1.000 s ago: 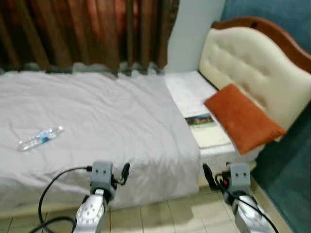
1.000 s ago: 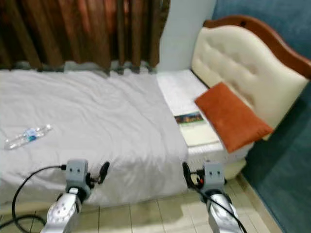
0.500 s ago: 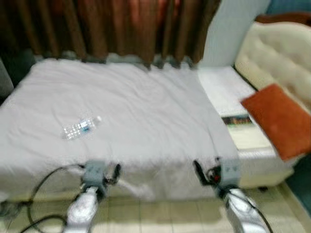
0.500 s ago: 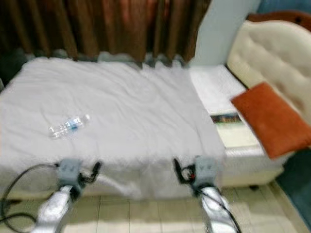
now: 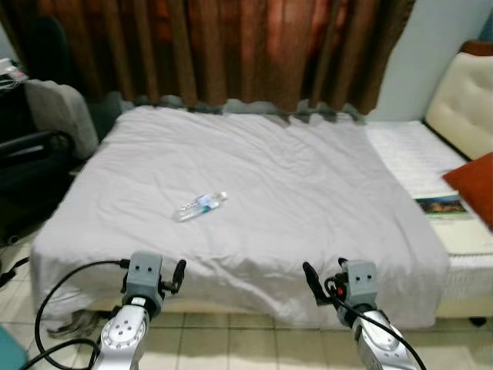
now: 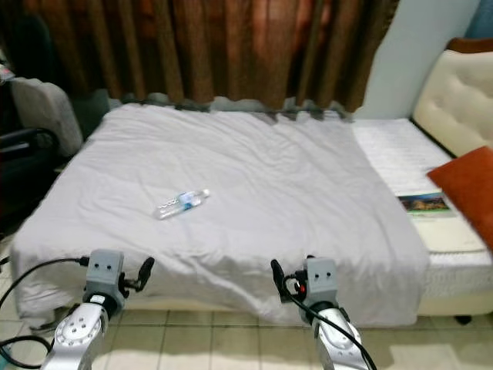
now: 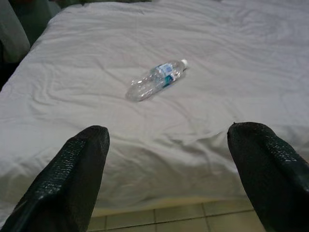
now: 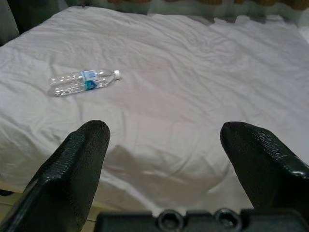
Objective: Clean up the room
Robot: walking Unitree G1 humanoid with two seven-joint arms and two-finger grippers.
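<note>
Bottle (image 5: pixel 199 206) flat on bed (image 5: pixel 308 185), seemingly empty, well ahead of both spread fingers (image 7: pixel 77 164).

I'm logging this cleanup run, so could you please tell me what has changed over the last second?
The whole robot turned left: the bed now sits centred, and a dark chair has come into sight. The bottle lies as before on the sheet. Nothing was taken hold of or let go. The left end effector and right end effector stay open at the bed's near edge.
</note>
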